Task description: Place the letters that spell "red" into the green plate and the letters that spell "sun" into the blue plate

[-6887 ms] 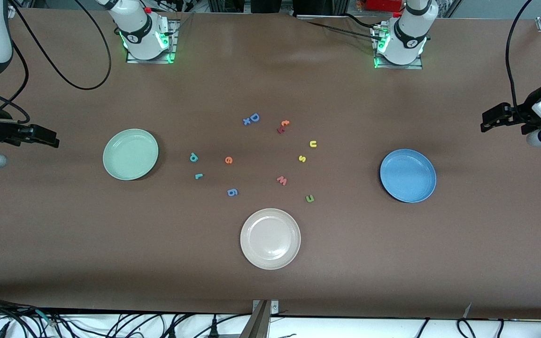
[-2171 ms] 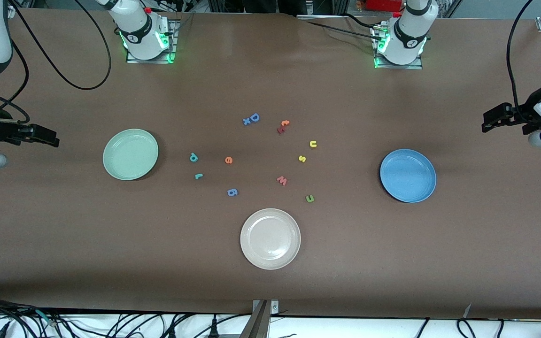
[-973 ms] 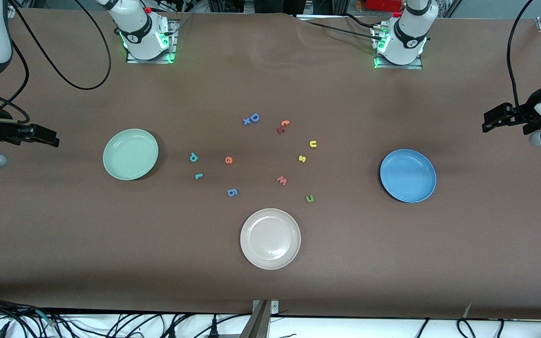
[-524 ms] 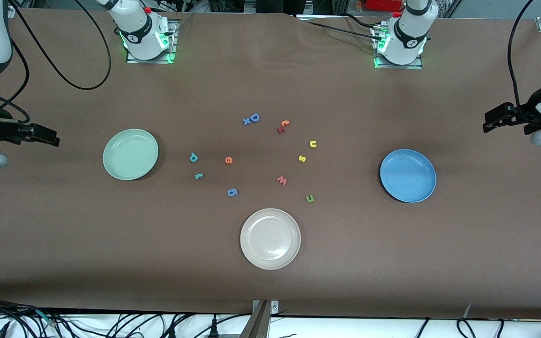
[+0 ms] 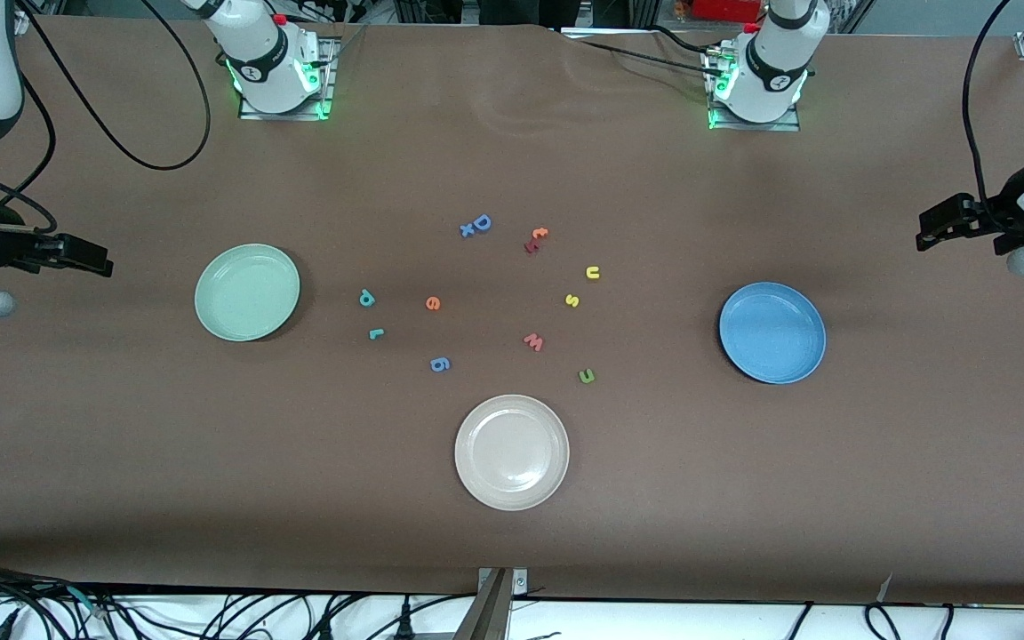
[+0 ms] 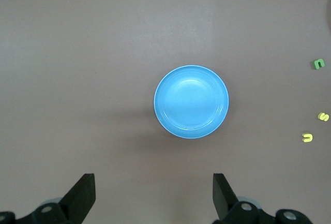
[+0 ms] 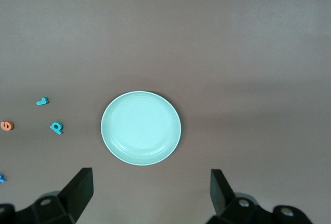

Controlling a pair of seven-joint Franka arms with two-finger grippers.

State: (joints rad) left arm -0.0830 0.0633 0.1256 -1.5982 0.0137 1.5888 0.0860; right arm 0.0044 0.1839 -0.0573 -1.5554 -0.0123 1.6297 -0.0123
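Foam letters [image 5: 494, 298], among them: D, e, s, u, w

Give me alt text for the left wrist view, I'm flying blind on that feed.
The blue plate sits empty on the brown table, straight ahead of the open left gripper. At the picture's edge lie three small letters on the table: a green "n", a yellow "s" and a yellow "u".

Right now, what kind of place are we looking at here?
Likely a robotics lab bench: two arm bases bolted along the brown table, loose cables at its edge, and staged props, foam letters scattered between the green plate, the blue plate and a beige plate.
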